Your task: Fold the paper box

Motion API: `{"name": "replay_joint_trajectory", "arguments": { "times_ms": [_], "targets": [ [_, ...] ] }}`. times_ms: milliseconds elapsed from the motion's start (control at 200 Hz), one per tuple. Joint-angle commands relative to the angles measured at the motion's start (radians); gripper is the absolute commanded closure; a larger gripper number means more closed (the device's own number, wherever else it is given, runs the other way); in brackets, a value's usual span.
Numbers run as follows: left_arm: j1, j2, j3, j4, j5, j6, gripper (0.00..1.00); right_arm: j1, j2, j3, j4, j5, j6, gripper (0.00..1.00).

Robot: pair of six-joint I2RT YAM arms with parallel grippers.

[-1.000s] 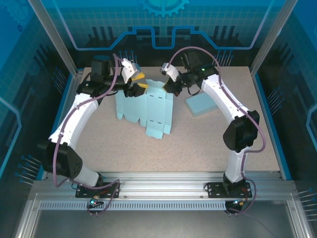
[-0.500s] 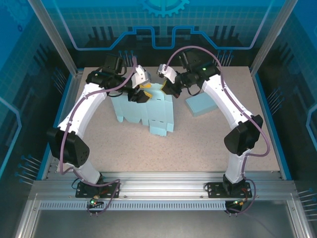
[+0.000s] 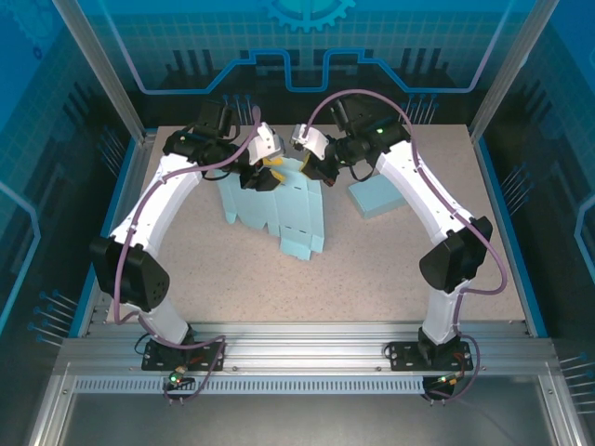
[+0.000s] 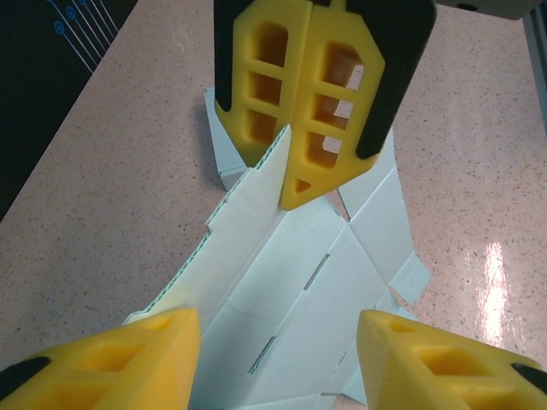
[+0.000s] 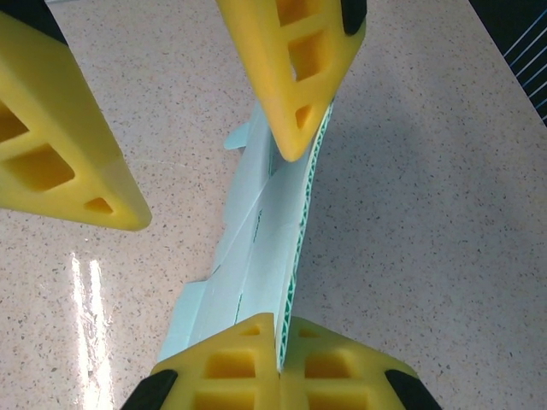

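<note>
The paper box (image 3: 276,212) is seen as an unfolded blank of thin, light-blue corrugated board. It lies in the middle of the table (image 3: 400,269) toward the far side, with its far edge lifted off the surface between the 2 grippers. It is judged to be very light and fairly stiff across its panels, ready to bend along the scored lines and slots, and easily creased or crushed if pinched hard. The smooth face is likely to slide on the table when pushed. A hold is best taken at a panel edge close to a score line, so that the flap is turned about its crease rather than buckled in mid-panel. The right gripper (image 5: 278,333) is clamped on the raised edge of the sheet, with the fluted rim caught between its 2 pads. The left gripper (image 4: 275,342) is held with its fingers well apart, and nothing is gripped by it. The lifted panel rises in the gap nearer 1 finger, though contact cannot be confirmed. No container has been formed yet, so nothing is held in the box. A 2nd flat light-blue piece (image 3: 376,197) lies to the right, apart from the blank. Whether it is a finished box, and whether anything is in it, cannot be told.
</note>
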Motion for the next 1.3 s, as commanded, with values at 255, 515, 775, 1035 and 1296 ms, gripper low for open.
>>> {"name": "replay_joint_trajectory", "arguments": {
  "times_ms": [255, 515, 775, 1035, 1296],
  "targets": [
    [0.060, -0.100, -0.065, 0.157, -0.024, -0.029, 0.43, 0.031, -0.047, 0.018, -0.048, -0.050, -0.030, 0.97],
    [0.020, -0.051, -0.026, 0.036, -0.024, 0.039, 0.44, 0.039, -0.032, 0.051, -0.053, -0.054, -0.027, 0.96],
    [0.005, -0.007, 0.019, -0.043, -0.027, 0.073, 0.71, 0.039, -0.038, 0.064, -0.056, -0.066, -0.026, 0.96],
    [0.024, -0.039, -0.004, -0.031, 0.034, 0.064, 1.00, -0.014, -0.069, 0.009, -0.037, -0.168, 0.033, 0.55],
    [0.157, -0.182, -0.165, 0.195, 0.380, -0.084, 1.00, -0.185, -0.276, -0.376, 0.311, -0.406, 0.174, 0.35]
  ]
}}
